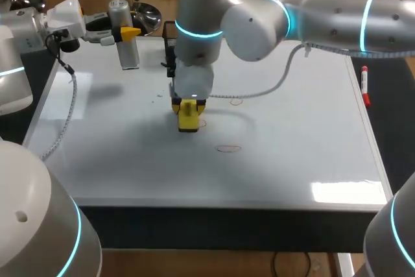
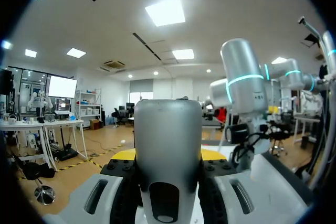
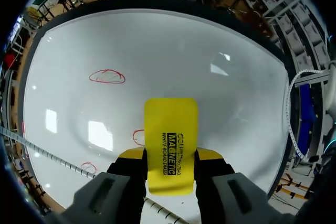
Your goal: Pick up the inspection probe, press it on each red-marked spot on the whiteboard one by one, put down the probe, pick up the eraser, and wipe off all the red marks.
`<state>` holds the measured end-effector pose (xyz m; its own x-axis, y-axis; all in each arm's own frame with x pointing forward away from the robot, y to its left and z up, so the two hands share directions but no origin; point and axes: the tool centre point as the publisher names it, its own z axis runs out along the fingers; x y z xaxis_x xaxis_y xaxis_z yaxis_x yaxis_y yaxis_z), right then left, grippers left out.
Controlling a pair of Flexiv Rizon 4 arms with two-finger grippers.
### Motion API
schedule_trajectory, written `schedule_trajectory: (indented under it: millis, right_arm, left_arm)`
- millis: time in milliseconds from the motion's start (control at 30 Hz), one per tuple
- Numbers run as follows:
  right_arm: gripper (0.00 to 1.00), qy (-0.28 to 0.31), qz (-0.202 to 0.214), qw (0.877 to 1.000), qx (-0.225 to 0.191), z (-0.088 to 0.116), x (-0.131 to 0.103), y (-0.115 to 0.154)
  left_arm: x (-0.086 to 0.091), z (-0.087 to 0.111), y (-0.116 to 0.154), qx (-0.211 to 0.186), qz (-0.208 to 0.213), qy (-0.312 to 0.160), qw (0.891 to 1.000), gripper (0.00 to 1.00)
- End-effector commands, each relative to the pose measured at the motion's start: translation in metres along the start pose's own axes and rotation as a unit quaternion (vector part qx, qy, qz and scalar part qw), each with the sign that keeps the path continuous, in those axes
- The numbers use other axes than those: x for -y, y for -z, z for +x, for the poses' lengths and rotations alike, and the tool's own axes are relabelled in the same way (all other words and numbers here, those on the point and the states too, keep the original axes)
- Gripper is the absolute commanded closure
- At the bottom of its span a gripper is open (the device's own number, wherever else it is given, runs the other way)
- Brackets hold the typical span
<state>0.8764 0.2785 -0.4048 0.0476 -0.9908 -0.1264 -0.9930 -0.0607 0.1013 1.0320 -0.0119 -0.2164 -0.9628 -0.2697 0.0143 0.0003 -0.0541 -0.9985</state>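
Note:
A silver cylindrical probe [image 1: 125, 36] stands upright over the whiteboard's [image 1: 292, 160] back left corner, and my left gripper [image 1: 128, 32] is shut on it from the side. The left wrist view shows the probe [image 2: 168, 145] filling the gap between that gripper's [image 2: 169, 157] yellow tips. My right gripper [image 1: 188, 109] is shut on the yellow eraser [image 1: 188, 121], which is just above the board left of centre. In the right wrist view the eraser [image 3: 171, 140] sticks out of the gripper [image 3: 171, 156], partly covering a red mark [image 3: 138, 137]. Other red marks [image 3: 107, 76] [image 3: 88, 167] lie ahead and beside it.
Two red ovals [image 1: 228, 149] [image 1: 235, 100] show on the board to the right of the eraser. A red marker pen [image 1: 365, 85] lies past the board's right edge. A black holder [image 1: 170, 38] stands at the back edge. A coiled cable [image 1: 272, 85] hangs over the board.

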Motion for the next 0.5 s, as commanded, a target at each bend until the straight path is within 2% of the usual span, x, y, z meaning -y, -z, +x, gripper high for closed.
schedule_trajectory:
  millis: [33, 267, 500]
  right_arm:
    - [1.0, -0.002, -0.003, 1.0, -0.001, -0.003, 0.003, -0.009]
    - [1.0, -0.002, 0.0, 1.0, -0.019, -0.001, -0.003, -0.015]
    - [1.0, 0.002, -0.012, 1.0, -0.016, 0.0, -0.011, -0.024]
  left_arm:
    - [0.002, 0.001, 0.0, 0.002, 0.0, -0.001, 1.0, 1.0]
    - [0.002, 0.001, 0.0, 0.002, 0.0, -0.001, 1.0, 1.0]
    - [0.002, 0.001, 0.0, 0.002, 0.0, -0.001, 1.0, 1.0]
